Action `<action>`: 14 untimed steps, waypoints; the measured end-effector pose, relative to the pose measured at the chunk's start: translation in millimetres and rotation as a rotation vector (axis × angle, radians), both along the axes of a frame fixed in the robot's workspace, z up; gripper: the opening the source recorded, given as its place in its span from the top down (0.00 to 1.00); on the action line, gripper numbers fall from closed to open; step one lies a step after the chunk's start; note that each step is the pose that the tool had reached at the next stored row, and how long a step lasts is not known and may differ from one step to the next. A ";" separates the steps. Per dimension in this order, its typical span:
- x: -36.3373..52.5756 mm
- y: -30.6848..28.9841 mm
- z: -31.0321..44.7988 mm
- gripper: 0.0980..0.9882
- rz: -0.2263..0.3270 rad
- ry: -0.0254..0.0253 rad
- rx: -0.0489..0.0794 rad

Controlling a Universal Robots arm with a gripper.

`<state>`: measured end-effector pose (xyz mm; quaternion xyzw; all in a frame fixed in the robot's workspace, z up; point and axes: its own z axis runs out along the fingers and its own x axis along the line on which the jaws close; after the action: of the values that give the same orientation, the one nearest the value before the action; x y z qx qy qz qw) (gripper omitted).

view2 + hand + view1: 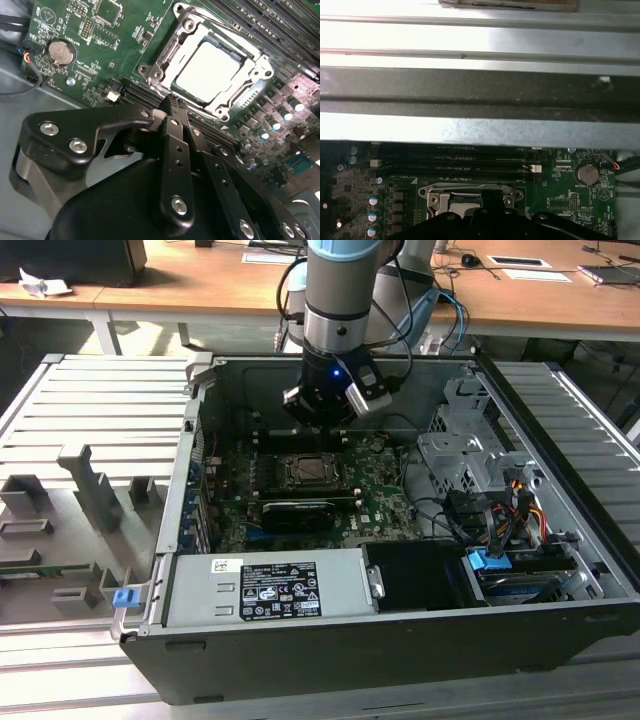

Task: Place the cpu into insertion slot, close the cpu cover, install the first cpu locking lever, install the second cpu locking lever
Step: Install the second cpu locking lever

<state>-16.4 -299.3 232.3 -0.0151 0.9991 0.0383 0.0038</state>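
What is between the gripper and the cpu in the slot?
Nothing visible. In the second wrist view the gripper hangs beside the slot, and the cpu lies bare inside the cover frame.

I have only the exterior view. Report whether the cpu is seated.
Observer: In the second wrist view, the cpu lies flat in the socket, pale face up.
Operator: Give me the cover's state.
Observer: The cpu cover is down flat, framing the cpu through its cut-out.
Operator: Place the gripper for me.
Observer: The gripper sits by one corner of the cover, off the cpu; I cannot tell if it touches.
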 end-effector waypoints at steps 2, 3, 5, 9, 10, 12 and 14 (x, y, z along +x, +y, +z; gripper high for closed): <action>-0.1 -2.3 0.1 0.99 0.000 0.0000 0.000; -0.1 -3.6 0.0 0.99 0.000 0.0000 0.000; -0.1 -7.1 0.0 0.99 0.000 0.0001 0.000; -0.1 -15.6 0.0 0.99 0.000 0.0000 0.000; -0.1 -17.9 0.0 0.99 0.000 0.0000 0.000; -0.1 -21.1 0.0 0.99 0.000 0.0000 0.000; -0.1 -22.7 0.2 0.99 0.000 0.0000 0.000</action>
<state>-16.5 -322.0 232.5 -0.0150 0.9991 0.0382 0.0038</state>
